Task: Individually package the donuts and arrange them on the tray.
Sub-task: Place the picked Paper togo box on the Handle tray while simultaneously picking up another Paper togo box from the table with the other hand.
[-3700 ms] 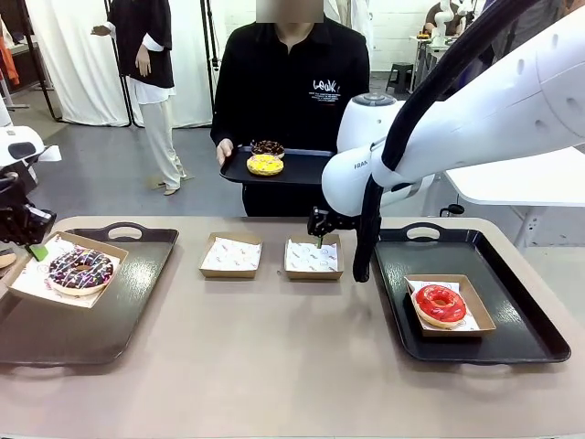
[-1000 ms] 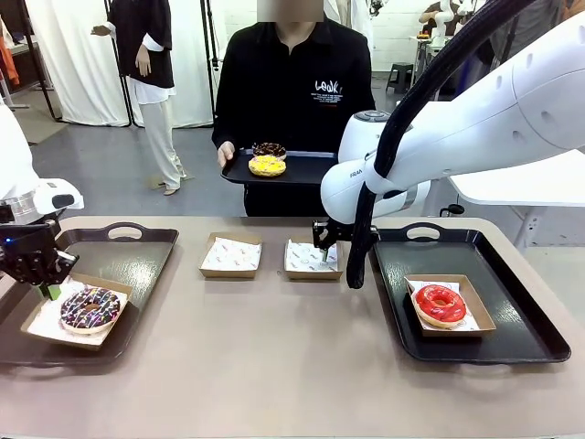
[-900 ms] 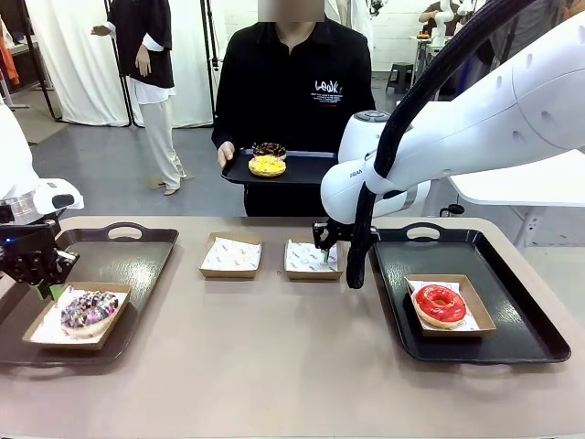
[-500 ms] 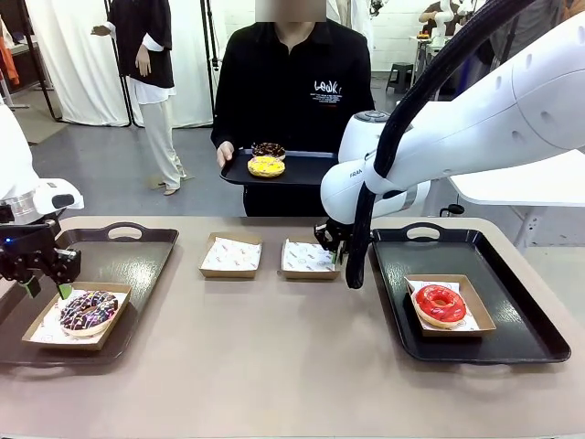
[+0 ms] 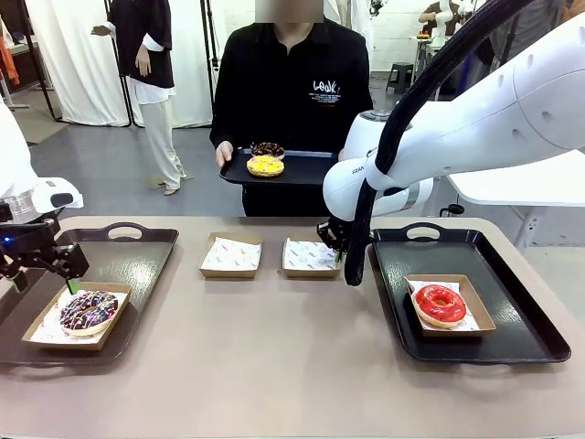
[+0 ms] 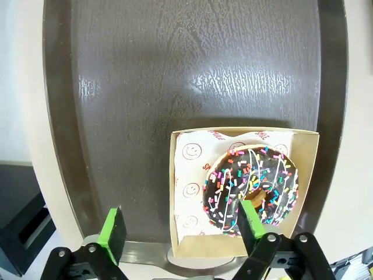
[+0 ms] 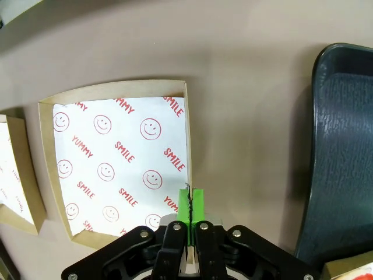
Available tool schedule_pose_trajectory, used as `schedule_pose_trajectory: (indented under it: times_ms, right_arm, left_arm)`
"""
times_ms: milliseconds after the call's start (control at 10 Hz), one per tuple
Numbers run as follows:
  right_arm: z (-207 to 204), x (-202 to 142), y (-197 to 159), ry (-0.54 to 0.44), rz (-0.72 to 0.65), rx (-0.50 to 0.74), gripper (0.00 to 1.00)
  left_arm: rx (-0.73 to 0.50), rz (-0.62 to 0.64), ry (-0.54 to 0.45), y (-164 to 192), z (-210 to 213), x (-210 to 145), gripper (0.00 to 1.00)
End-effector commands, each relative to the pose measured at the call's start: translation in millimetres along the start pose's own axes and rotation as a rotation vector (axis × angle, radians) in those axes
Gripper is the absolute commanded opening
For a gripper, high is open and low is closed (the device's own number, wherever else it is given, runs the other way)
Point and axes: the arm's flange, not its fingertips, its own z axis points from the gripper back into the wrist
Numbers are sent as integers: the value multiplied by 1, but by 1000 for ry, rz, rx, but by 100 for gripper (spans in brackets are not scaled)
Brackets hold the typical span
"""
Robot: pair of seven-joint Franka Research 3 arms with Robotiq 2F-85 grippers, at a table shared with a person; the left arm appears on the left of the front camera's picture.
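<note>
tan matte table (image 5: pixel 274 366), person in black standing at its far side. landmark for these notes: the empty box (image 7: pixel 116 157), shallow brown card with a white smiley-print liner.

changes: my left gripper (image 6: pixel 180 228) had let go and lifted. its jaws now stood wide apart over the boxed sprinkled donut (image 6: pixel 250 189), touching nothing. that box sat flat on the left tray (image 5: pixel 137 251), well left of the empty box. i judged that one packaged and placed.

my right gripper (image 7: pixel 190 204) had closed: green pads pinched tight on the thin card wall of the empty box, on its side nearest the right tray (image 5: pixel 512 274). the box had slid a little under the pinch, so i judged the card light and easily dragged.

the red donut (image 5: pixel 441 304), glossy, lay boxed on the right tray, right of the empty box. a second empty box (image 5: pixel 231 255) lay just left of it. beyond it, the person's tray (image 5: pixel 306 167) carried the yellow donut (image 5: pixel 265 165) and a dark chocolate donut (image 5: pixel 268 148), both unpackaged. two donuts left to do.

trays: black, pebbled plastic, raised rims.
</note>
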Motion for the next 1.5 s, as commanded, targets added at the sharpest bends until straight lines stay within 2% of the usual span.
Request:
schedule_pose_trajectory:
  times_ms: [0, 500, 900, 1100, 1400]
  right_arm:
    - [8, -3, 6, -2, -10, -4, 0]
    - [112, -11, 2, -53, 46, -21, 0]
    - [187, 18, 10, 7, 69, -105, 0]
    - [203, 38, 15, 24, 49, -115, 0]
    - [196, 55, 22, 61, 48, -101, 0]
  left_arm:
    - [-89, -25, 38, 7, 9, -5, 98]
    - [-593, -49, 61, 66, 61, -25, 98]
    - [-1096, -60, 11, 151, 86, -38, 98]
    - [-1230, -10, -34, 198, 85, -43, 98]
    - [-1310, 95, -114, 245, 67, -45, 98]
